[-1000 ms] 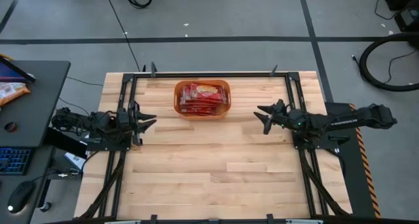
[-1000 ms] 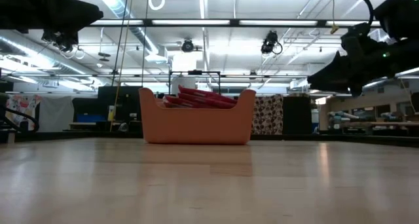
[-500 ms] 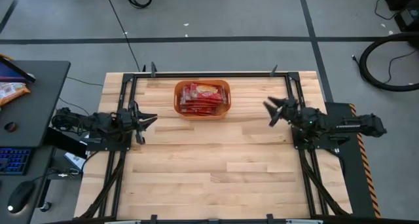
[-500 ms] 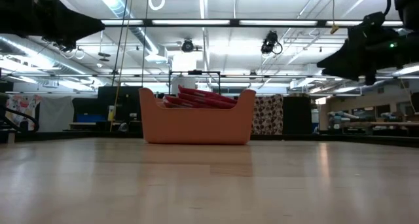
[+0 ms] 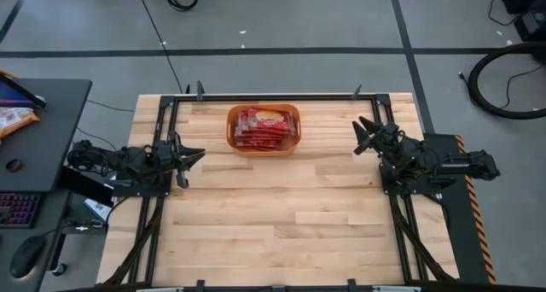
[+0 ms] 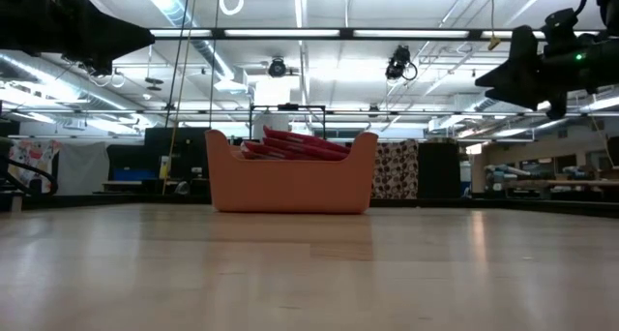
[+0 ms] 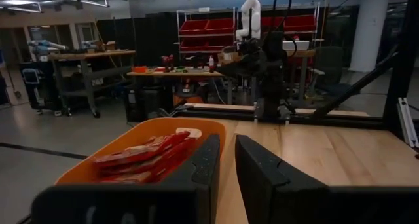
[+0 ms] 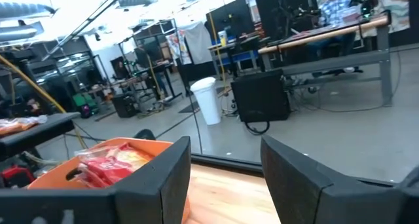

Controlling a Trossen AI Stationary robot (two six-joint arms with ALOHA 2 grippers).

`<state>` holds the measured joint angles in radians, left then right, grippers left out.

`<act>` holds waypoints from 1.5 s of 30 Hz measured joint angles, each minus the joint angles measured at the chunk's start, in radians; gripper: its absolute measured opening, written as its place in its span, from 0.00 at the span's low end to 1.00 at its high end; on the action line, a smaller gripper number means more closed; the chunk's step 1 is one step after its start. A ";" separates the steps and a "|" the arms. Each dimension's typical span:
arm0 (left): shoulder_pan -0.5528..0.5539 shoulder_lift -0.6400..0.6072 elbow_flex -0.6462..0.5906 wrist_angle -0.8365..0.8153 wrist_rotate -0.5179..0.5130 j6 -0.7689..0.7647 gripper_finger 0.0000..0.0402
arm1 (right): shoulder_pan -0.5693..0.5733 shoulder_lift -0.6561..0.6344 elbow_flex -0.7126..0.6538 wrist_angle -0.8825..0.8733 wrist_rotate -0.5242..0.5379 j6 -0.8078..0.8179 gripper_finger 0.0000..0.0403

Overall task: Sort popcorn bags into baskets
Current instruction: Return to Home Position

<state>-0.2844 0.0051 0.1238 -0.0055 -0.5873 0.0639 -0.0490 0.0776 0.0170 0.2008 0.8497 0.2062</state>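
Popcorn bags (image 5: 261,124): red packets piled flat inside the orange tub. The top ones lean up past its rim when seen from table height. No red packet lies on the tabletop.
Orange tub (image 5: 229,130): stands on the wooden table (image 5: 281,215), close to its far edge and about midway along it. It is well apart from both grippers.
Left gripper (image 5: 196,155): hangs above the table's left edge, a little nearer than the tub, and points in toward the middle. Its fingers (image 7: 203,165) are drawn almost together with only a narrow slit between them, and nothing is in it.
Right gripper (image 5: 362,130): hangs above the table's right edge, toward the far right corner, and angles toward the far edge. Its fingers (image 8: 298,178) are about half open and hold nothing.
Dark desk (image 5: 51,113): stands off the table's left side. It carries an orange-and-white packet (image 5: 13,119), a keyboard (image 5: 17,208) and a mouse (image 5: 26,256).
Person (image 8: 337,4): out in the room beyond the table, by a long workbench, seen only past the right gripper's fingers.
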 joint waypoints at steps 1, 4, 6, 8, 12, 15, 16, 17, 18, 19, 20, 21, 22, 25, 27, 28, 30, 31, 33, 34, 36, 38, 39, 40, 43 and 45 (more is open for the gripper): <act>0.000 0.000 0.000 0.000 0.000 0.000 0.13 | 0.000 0.000 0.000 0.000 -0.006 0.000 0.47; 0.000 0.000 0.000 0.000 0.000 0.000 0.13 | 0.000 0.000 0.000 0.000 -0.013 0.000 0.47; 0.000 0.000 0.000 0.000 0.000 0.000 0.13 | 0.000 0.000 0.000 0.000 -0.014 0.000 0.47; 0.000 0.000 0.000 0.000 0.000 0.000 0.13 | 0.000 0.000 0.000 0.000 -0.014 0.000 0.47; 0.000 0.000 0.000 0.000 0.000 0.000 0.13 | 0.000 0.000 0.000 0.000 -0.014 0.000 0.47; 0.000 0.000 0.000 0.000 0.000 0.000 0.13 | 0.000 0.000 0.000 0.000 -0.016 0.000 0.47; 0.000 0.000 0.000 0.000 0.000 0.000 0.13 | 0.000 0.000 0.000 0.000 -0.016 0.000 0.47; 0.000 0.000 0.000 0.000 0.000 0.000 0.13 | 0.000 0.000 0.000 0.000 -0.016 0.000 0.47; 0.000 0.000 0.000 0.000 0.000 0.000 0.13 | 0.000 0.000 0.000 0.000 -0.016 0.000 0.47; 0.000 0.000 0.000 0.000 0.000 0.000 0.13 | 0.000 0.000 0.000 0.000 -0.016 0.000 0.47; 0.000 0.000 0.000 0.001 0.000 0.000 0.13 | 0.000 0.000 0.000 0.000 -0.016 0.000 0.47; 0.000 0.000 0.000 0.000 0.000 0.000 0.13 | 0.000 0.000 0.000 0.000 -0.016 0.000 0.47; 0.000 0.000 0.000 0.000 0.000 0.000 0.13 | 0.000 0.000 0.000 0.000 -0.016 0.000 0.47; 0.000 0.000 0.000 0.001 0.000 0.000 0.13 | 0.000 0.000 0.000 0.000 -0.016 0.000 0.47; 0.000 0.000 0.000 0.000 0.001 0.000 0.13 | 0.000 0.000 0.000 0.000 -0.016 0.000 0.47; 0.000 0.000 0.000 0.000 0.001 0.000 0.13 | 0.000 0.000 0.000 0.000 -0.016 0.000 0.47; 0.000 0.000 0.000 0.000 0.000 0.000 0.13 | 0.000 0.000 0.000 0.000 -0.016 0.000 0.47; 0.000 0.000 0.000 0.001 0.001 0.000 0.13 | 0.000 0.000 0.000 0.000 -0.016 0.000 0.47; 0.000 0.000 0.000 0.000 0.001 0.000 0.13 | 0.000 0.000 0.000 0.000 -0.016 0.000 0.47; 0.000 0.000 0.000 0.001 0.000 0.000 0.13 | 0.000 0.000 0.000 0.000 -0.016 0.000 0.47; 0.000 0.000 0.000 0.001 0.001 0.000 0.13 | 0.000 0.000 0.000 0.000 -0.016 0.000 0.47; 0.000 0.000 0.000 0.000 0.000 0.000 0.13 | 0.000 0.000 0.000 0.000 -0.016 0.000 0.47; 0.000 0.000 0.000 0.000 0.001 0.000 0.13 | 0.000 0.000 0.000 0.000 -0.016 0.000 0.47; 0.000 0.000 0.000 0.001 0.001 0.000 0.13 | 0.000 0.000 0.000 0.000 -0.016 0.000 0.47; 0.000 0.000 0.000 0.000 0.001 0.000 0.13 | 0.000 0.000 0.000 0.000 -0.016 0.000 0.47; 0.000 0.000 0.000 0.001 0.001 0.000 0.13 | 0.000 0.000 0.000 0.000 -0.016 0.000 0.47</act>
<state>-0.2844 0.0055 0.1238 -0.0048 -0.5865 0.0643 -0.0490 0.0780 0.0170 0.2005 0.8341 0.2066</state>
